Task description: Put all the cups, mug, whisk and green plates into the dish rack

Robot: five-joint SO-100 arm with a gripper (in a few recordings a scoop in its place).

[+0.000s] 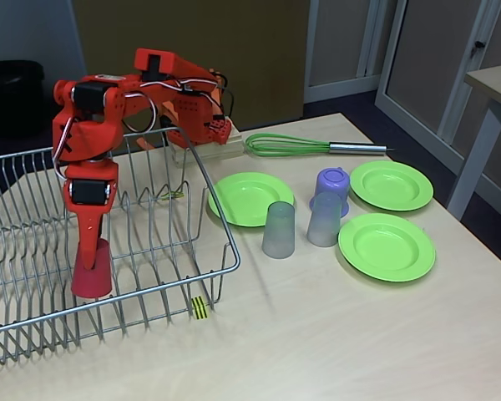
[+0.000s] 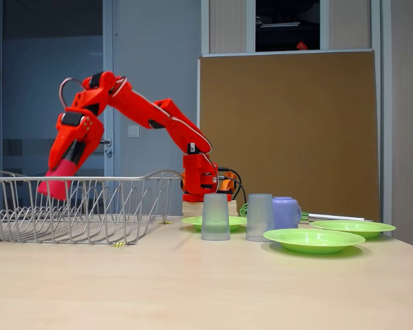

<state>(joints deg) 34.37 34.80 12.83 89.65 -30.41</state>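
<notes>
Fingers [image 1: 93, 266] of mine are pinching the red cup [image 1: 92, 274], held mouth-down inside the dish rack [image 1: 108, 251]; in the side fixed view the cup [image 2: 55, 184] hangs tilted above the rack wires [image 2: 76, 206]. Whether it touches the rack floor I cannot tell, since my arm covers the top of the cup and the wires cross it.

Tabletop [image 1: 334, 334]: pale wood, cut off at the frame edges.

Dish rack: silver wire, at the left in both fixed views, its left end cropped. A yellow-black tag [image 1: 199, 307] sits on the front edge. Only the red cup is within it.

Green plates, all on the tabletop to the right of the rack: one nearest the rack [image 1: 250, 199], one at the far right [image 1: 392, 185], one nearer the camera [image 1: 387, 246].

Whisk [image 1: 309, 146]: lying flat behind the plates, green loops toward my base, handle pointing right. In the side view it is mostly hidden behind the cups.

Two grey-blue cups, upside down between the plates: one [image 1: 279, 230] just beside the rack-side plate, the other [image 1: 324, 220] partly covering the mug.

Mug [image 1: 332, 185]: lilac, directly behind the second grey cup.
</notes>
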